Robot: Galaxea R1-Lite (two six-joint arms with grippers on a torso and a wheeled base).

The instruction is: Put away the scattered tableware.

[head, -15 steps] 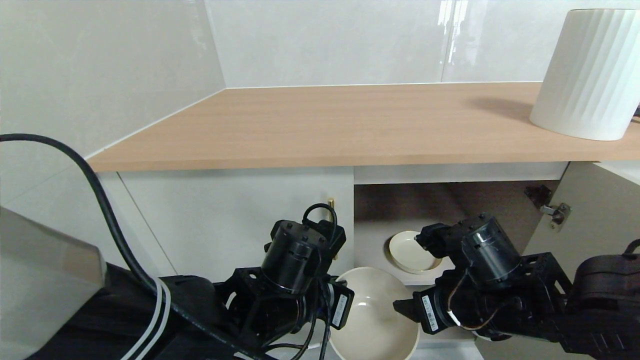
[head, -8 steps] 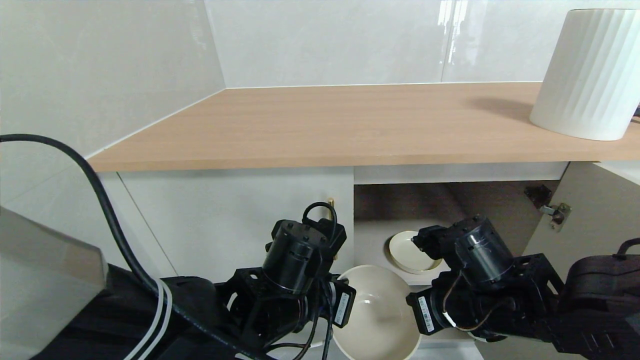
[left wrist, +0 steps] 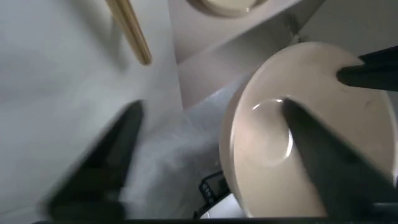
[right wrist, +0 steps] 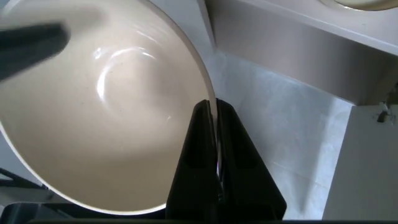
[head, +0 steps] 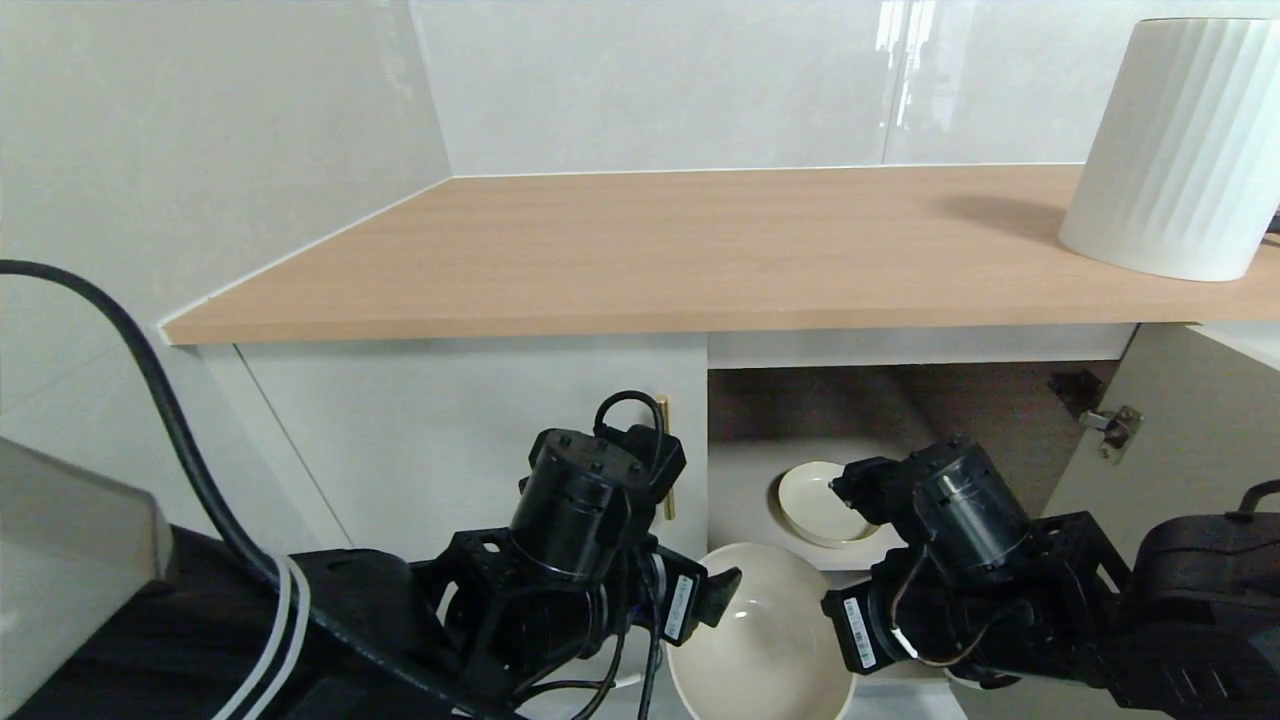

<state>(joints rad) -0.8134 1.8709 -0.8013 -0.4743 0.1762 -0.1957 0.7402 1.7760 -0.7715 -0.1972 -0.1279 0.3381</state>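
Wood countertop (head: 650,250), ribbed canister (head: 1170,150); open cabinet (head: 880,405), plate (head: 812,500) inside, bowl (head: 760,650) in front

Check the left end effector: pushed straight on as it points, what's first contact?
Probably the bowl: its rim sits between the left end effector's open fingers; depth beyond is unclear.
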